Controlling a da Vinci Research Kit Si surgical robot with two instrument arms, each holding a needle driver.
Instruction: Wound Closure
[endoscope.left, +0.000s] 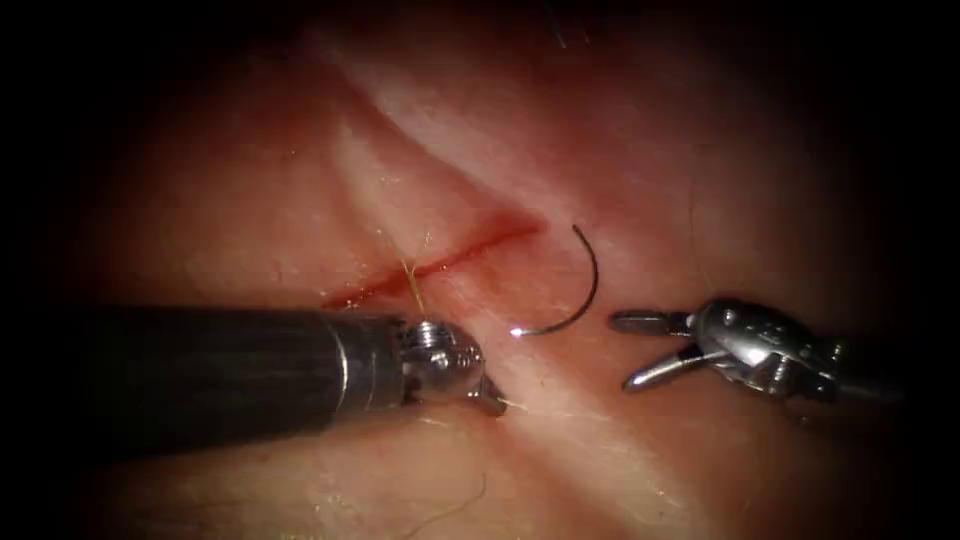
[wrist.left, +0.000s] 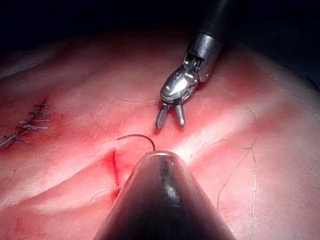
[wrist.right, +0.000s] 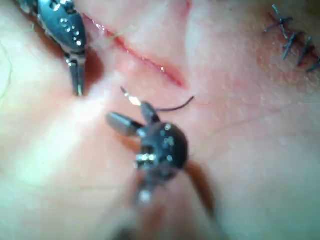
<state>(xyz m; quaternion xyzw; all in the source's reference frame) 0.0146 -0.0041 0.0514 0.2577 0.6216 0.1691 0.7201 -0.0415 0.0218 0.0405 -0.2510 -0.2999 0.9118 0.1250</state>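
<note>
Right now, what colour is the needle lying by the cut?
Dark, near black, with a bright glint at one end; the needle shows best in the endoscope view.

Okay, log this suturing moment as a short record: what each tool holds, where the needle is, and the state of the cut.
left tool: fingers shut, holding the suture thread, just below the cut
right tool: fingers open, empty, right of the needle
needle: lying free on the tissue, right of the cut's right end, not in the tissue
cut: open, red fluid along it, a thread crossing it
</note>
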